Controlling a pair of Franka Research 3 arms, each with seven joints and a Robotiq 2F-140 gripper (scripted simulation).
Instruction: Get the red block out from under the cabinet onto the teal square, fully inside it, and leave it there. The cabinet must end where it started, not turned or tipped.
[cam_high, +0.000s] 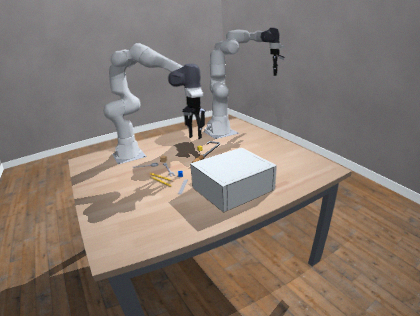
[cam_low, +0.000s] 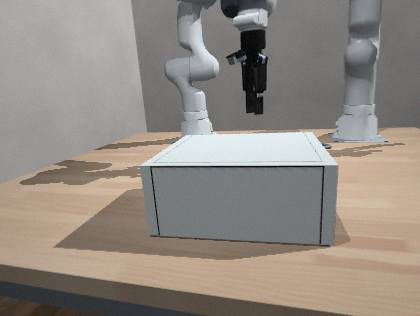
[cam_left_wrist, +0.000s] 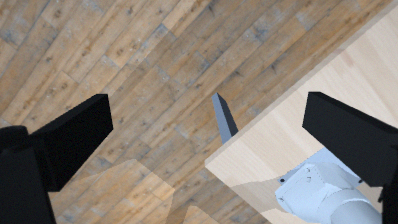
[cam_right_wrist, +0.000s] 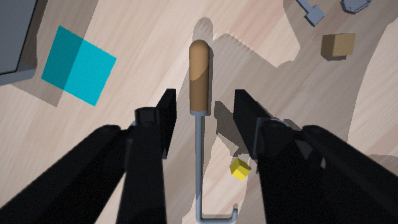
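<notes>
The grey-white cabinet (cam_high: 232, 167) (cam_low: 240, 200) (cam_right_wrist: 15, 30) stands upright on the table. The red block is not visible in any view. The teal square (cam_right_wrist: 87, 75) lies beside the cabinet, partly in shadow, in the right wrist view. A hook tool (cam_high: 210, 150) (cam_right_wrist: 199, 75) with a wooden handle and a bent metal rod lies on the table. My right gripper (cam_high: 195, 136) (cam_low: 254, 113) (cam_right_wrist: 205, 103) is partly open and empty above it, with the handle showing between the fingertips. My left gripper (cam_high: 275, 74) (cam_left_wrist: 208, 110) is wide open and empty, high over the floor past the table's edge.
A yellow block (cam_high: 200, 148) (cam_right_wrist: 240, 169) lies near the rod. A brown block (cam_high: 163, 158) (cam_right_wrist: 338, 45), a blue block (cam_high: 180, 174), a yellow tool (cam_high: 161, 179) and a pale flat strip (cam_high: 183, 187) lie left of the cabinet in the top view.
</notes>
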